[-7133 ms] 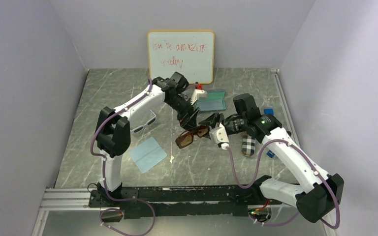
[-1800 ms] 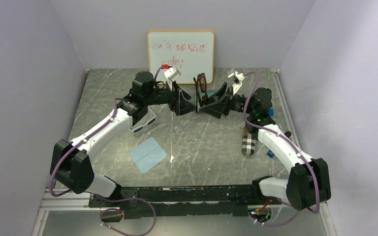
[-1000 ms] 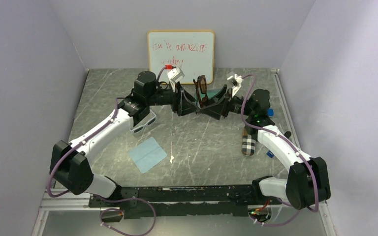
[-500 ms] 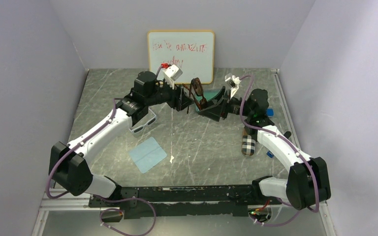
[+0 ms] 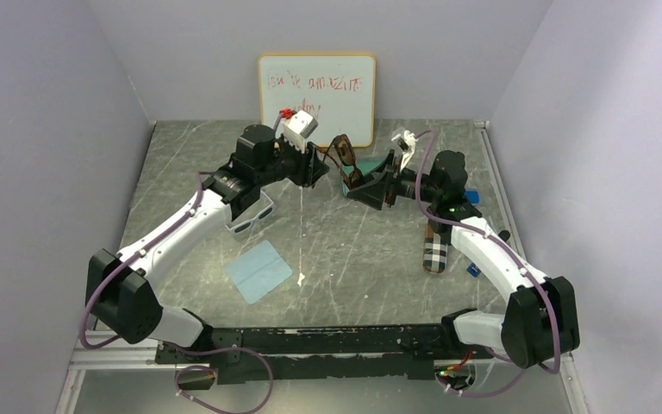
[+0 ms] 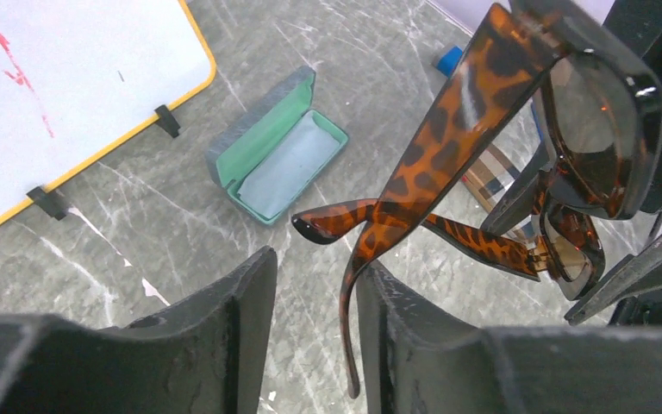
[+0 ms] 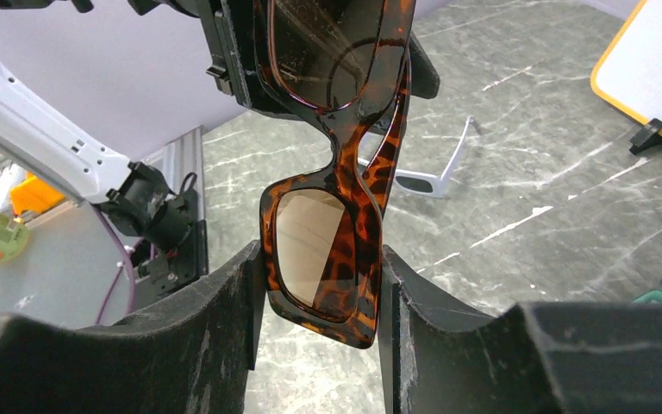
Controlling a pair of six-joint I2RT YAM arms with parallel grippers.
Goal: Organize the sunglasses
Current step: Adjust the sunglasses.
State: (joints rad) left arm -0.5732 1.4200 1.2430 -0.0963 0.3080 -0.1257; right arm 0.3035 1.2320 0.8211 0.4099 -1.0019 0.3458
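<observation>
Grey marbled surface (image 5: 353, 259) with a whiteboard (image 5: 316, 99), red scribbles on it, upright on black feet at the far wall. Near its right foot an open oblong case (image 6: 280, 159), grey outside, green inside, something pale blue in the tray. Nearer, a light-blue square cloth (image 5: 259, 270) flat at left-centre, a plaid case (image 5: 434, 253) well apart at right, a small blue object (image 5: 473, 271) just beside that.

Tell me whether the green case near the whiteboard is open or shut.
Open. The green case lies flat with its lid swung back, and its pale inside shows in the left wrist view.
</observation>
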